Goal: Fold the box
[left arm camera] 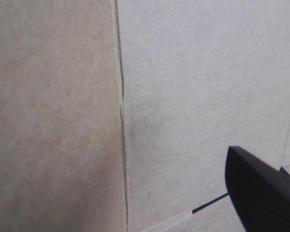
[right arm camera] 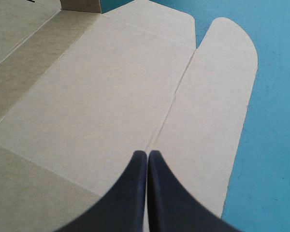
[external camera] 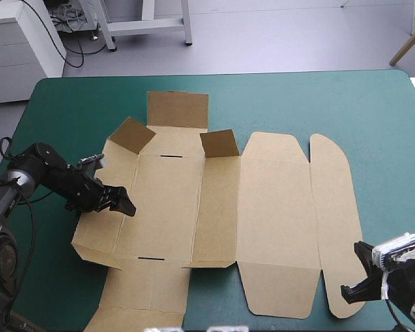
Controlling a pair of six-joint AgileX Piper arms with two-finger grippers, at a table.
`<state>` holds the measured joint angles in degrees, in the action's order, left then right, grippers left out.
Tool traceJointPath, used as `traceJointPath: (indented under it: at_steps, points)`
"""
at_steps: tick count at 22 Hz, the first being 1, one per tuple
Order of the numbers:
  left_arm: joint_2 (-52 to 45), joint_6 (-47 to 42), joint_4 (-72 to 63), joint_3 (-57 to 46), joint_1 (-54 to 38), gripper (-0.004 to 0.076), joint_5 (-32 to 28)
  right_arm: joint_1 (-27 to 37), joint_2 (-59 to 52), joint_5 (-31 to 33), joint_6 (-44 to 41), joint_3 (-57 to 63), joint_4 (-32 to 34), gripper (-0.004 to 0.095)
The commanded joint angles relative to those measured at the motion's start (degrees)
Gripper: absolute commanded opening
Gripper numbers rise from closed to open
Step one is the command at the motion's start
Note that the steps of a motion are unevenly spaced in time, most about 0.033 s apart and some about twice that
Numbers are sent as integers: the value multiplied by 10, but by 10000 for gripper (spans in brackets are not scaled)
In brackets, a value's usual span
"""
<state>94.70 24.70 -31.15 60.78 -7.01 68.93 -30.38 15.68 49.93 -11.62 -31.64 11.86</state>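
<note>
Right claw [right arm camera: 147, 157], closed and empty, hovers at five o'clock over the box [external camera: 270, 221], nearly flat on the surface [external camera: 373, 111]; only three end flaps [external camera: 220, 144] stand. Left claw [external camera: 124, 204] at nine o'clock: grip unclear. Most folding seemingly remains.

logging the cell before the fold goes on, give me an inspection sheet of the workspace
surface: teal-green cover, flat, no marks seen
job's things: brown box lies mostly flat; three small flaps stand up at its far side
clutter: nothing seen
grippers: left gripper on the box's left panel, jaws apart; right gripper over the crease beside the rounded flap, jaws shut
cables: nothing seen on the box
surroundings: white drawer cabinet, frame with cables and a wooden chair leg beyond the table
</note>
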Motion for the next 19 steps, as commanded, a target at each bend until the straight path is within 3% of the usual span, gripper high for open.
traceJointPath:
  at_steps: [1, 3, 4, 7, 12, 19]
  points:
    - [-22, -4, -25, 11, 3, 533, 55, 1, 5, -36, 6, -14, 9, -14]
    - [-23, -4, -24, 11, 3, 279, 40, 1, 5, -36, 6, -14, 9, -14]
    - [-26, -4, -24, 11, 3, 25, 26, 1, 5, -36, 6, -14, 8, -14]
    - [-30, -9, -24, 11, 3, -10, 7, 1, 5, -36, 6, -14, 7, -14]
    - [-30, -7, -22, 14, 3, -10, 27, 1, 5, -36, 6, -14, 7, -14]
    - [-30, -13, 177, 106, 97, -10, 45, 1, 5, -36, 7, -14, 7, -14]
